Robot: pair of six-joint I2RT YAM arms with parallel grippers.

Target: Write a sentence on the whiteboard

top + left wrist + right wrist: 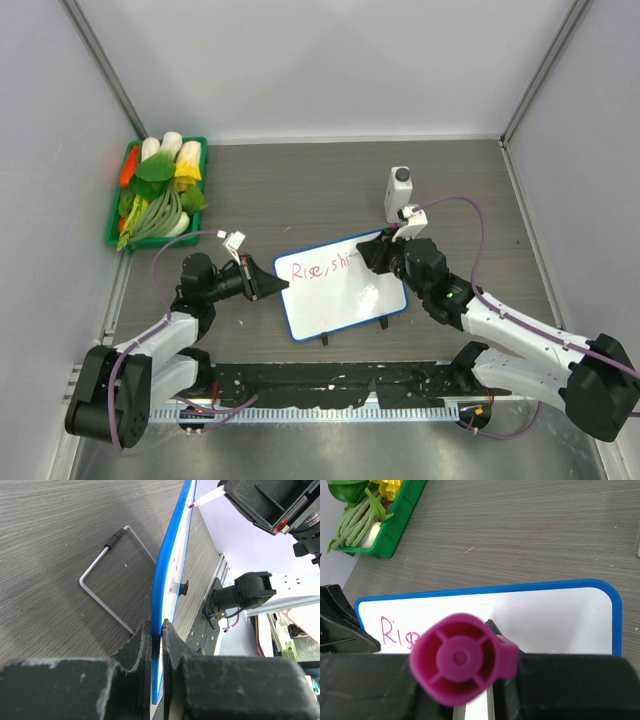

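The whiteboard [340, 298], white with a blue rim, lies in the middle of the table on two black feet. Pink writing, the sentence [316, 267], runs along its top edge and reads about "Rise, shi". My left gripper [280, 287] is shut on the board's left edge; in the left wrist view both black jaws of the left gripper [161, 632] pinch the blue rim [167, 575]. My right gripper [372, 252] is over the board's upper right part, shut on a pink marker [460, 660], whose round end faces the camera and hides its tip. Only "Ris" of the pink writing [395, 632] shows there.
A green tray [115, 225] with vegetables stands at the back left. A white bottle with a grey cap [399, 192] stands just behind the right gripper. A bent wire stand [112, 575] lies on the table under the board's edge.
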